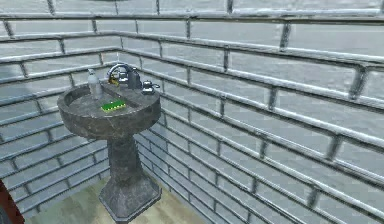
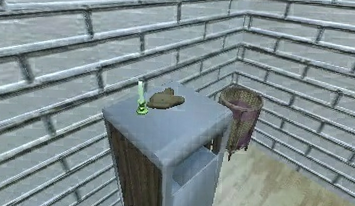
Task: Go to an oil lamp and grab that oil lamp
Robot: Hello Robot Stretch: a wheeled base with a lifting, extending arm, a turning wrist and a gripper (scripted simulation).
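In the arm side view a small cabinet with a grey top (image 2: 189, 127) and dark wood sides stands near the middle, against a grey brick wall. On its far edge lies a low brown thing (image 2: 167, 98) with a rounded body, perhaps the oil lamp. Just left of it stands a thin green upright stick on a small base (image 2: 142, 99).
A stone pedestal sink (image 1: 100, 122) fills the corner at the forward view's left, with a faucet (image 1: 125, 72), a pale bottle (image 1: 93, 82) and a green pad (image 1: 113, 104) on it. A wicker basket (image 2: 243, 116) sits in the arm side view's right corner. Wooden floor lies beyond the cabinet.
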